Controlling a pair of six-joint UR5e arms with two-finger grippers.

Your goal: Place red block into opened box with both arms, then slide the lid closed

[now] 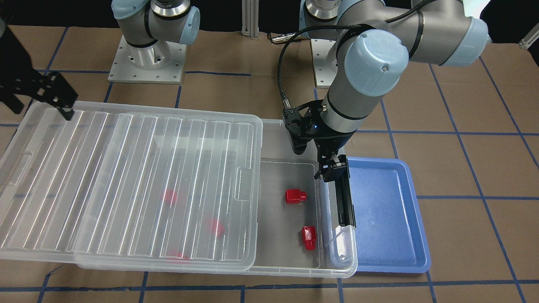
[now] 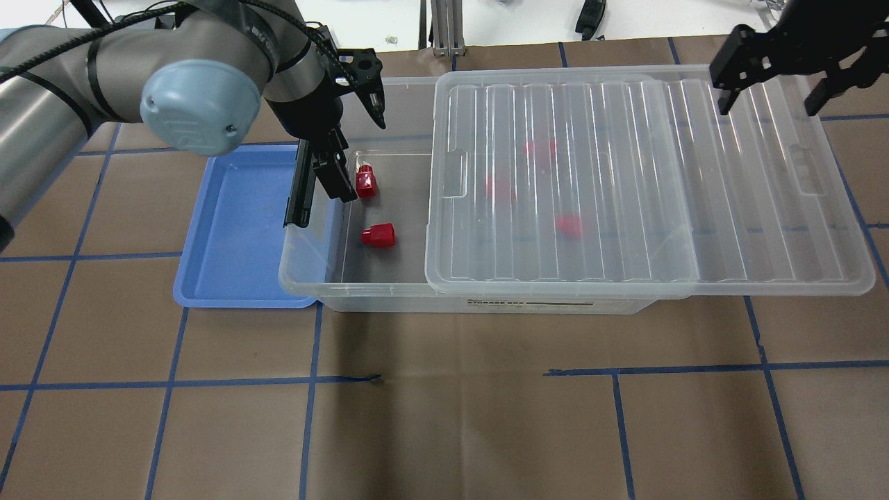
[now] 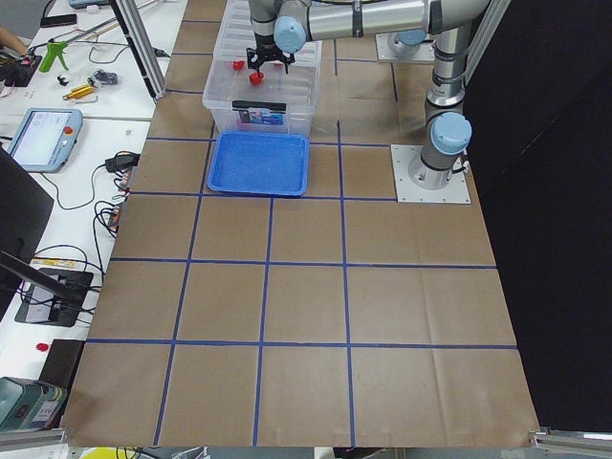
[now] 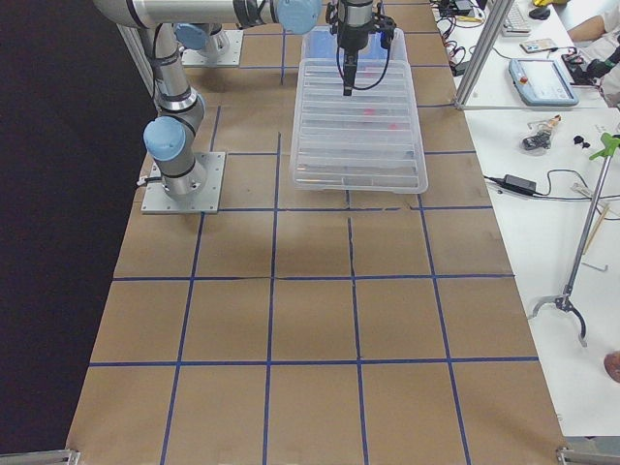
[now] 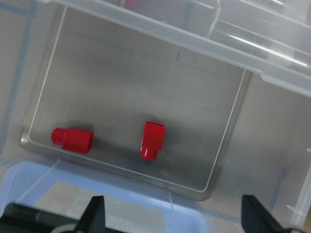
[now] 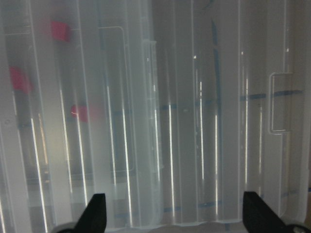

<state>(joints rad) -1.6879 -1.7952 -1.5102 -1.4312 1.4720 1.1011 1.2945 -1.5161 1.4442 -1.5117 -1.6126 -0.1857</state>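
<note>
**Jaws wide apart and empty on both sides**

Jaws of the left gripper (image 5: 172, 218) stood wide apart and held nothing. Its wrist view looked down on a red block (image 5: 153, 140) and a second red block (image 5: 73, 140), which lay apart on the floor of the box (image 2: 389, 303), in the uncovered end beside the blue tray (image 2: 236, 229). The right gripper (image 6: 175, 213) was equally spread and empty above the lid (image 2: 625, 187). The front and overhead views showed that the lid covered most of the box and overhung its end on the robot's right side. Three more red shapes (image 2: 569, 226) appeared blurred under the lid.
</note>
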